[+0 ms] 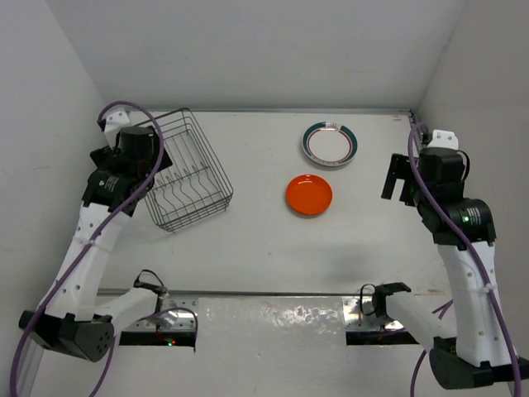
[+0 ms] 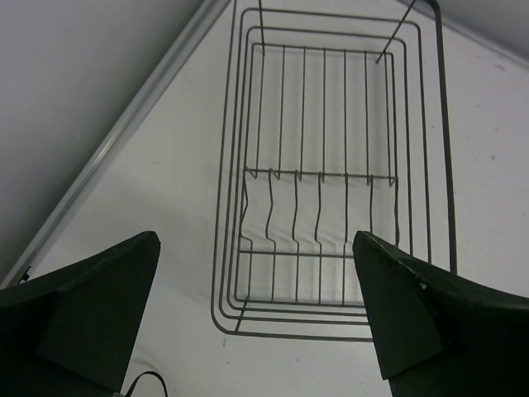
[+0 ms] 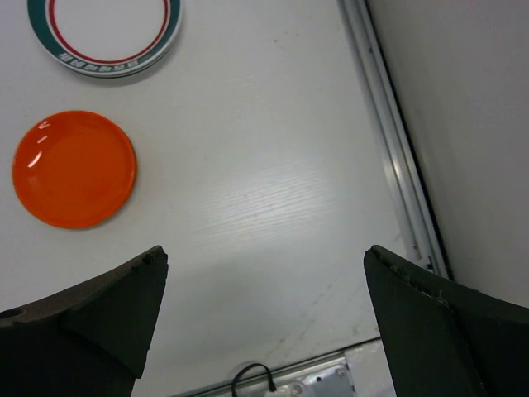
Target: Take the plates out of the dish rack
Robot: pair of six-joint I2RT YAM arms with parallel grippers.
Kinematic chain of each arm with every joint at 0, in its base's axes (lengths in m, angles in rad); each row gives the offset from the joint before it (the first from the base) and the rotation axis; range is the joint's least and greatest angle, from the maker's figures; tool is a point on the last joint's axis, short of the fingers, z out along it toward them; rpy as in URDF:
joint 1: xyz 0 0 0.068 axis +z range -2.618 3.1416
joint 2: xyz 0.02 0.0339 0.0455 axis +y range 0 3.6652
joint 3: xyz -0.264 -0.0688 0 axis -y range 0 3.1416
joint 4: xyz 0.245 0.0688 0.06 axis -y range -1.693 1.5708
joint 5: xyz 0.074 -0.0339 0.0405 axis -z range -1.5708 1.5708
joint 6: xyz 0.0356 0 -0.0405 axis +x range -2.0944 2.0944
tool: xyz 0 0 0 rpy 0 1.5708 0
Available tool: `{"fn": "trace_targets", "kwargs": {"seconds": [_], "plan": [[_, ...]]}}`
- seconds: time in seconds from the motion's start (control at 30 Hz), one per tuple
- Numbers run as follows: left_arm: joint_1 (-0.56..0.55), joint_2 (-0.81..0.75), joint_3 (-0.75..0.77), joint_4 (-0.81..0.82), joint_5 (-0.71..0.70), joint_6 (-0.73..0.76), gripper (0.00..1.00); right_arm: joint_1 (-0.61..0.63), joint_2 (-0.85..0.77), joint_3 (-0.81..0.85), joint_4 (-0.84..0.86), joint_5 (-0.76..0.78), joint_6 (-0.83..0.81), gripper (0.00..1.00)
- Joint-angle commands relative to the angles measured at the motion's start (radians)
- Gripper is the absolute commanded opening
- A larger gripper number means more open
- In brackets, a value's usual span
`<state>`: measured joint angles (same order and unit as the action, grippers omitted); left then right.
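The left jaws and the right jaws both stand wide open and hold nothing. The left ones hang above the dish rack, which shows no plate between its wires. Farther out on the counter lie the orange plate and, behind it, the plate with the green and red rim, both well apart from the rack. I judge the unloading to be at its end, so the next move calls only for checking the rack and parking the arms.
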<state>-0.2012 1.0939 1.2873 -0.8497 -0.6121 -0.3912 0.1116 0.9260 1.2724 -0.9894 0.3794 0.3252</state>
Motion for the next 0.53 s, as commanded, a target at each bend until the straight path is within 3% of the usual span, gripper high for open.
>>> {"fn": "trace_targets", "kwargs": {"seconds": [0.0,0.23,0.5], "plan": [[0.008,-0.055,-0.029,0.058,-0.070,-0.017,1.00,0.028,-0.039,0.050,-0.109,0.119,-0.052,0.99],[-0.001,-0.097,-0.128,0.064,-0.066,0.008,1.00,0.053,-0.136,0.006,-0.117,0.153,-0.143,0.99],[-0.010,-0.111,-0.121,0.069,-0.077,0.014,1.00,0.053,-0.145,-0.019,-0.095,0.127,-0.135,0.99]]}}
